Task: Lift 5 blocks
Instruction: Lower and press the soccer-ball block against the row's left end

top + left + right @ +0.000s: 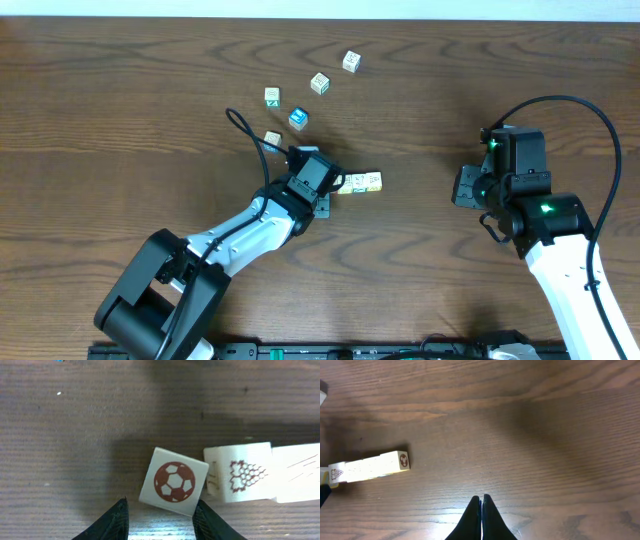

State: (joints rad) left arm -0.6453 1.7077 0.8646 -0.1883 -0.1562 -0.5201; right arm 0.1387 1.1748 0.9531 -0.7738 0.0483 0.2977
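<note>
At least four cream blocks lie in a line on the table. The nearest, a tilted block with a red football [173, 481], sits just ahead of my left gripper [161, 502], which is open with the block's near edge between its tips. Beside it are a red-grape block [240, 476] and at least two more blocks. From overhead this row [362, 182] lies right of the left gripper [335, 187]. More blocks lie farther back: one [351, 62], another [320, 83], a green-printed one [272, 96] and one [272, 138] by the cable. My right gripper [481, 496] is shut on nothing above bare wood.
A blue-topped cube [298, 119] sits among the far blocks. The left arm's black cable [245, 135] loops over the table near them. In the right wrist view the row of blocks [370, 466] lies far left, its end face showing a red ring. The right arm [515, 185] stands at the right.
</note>
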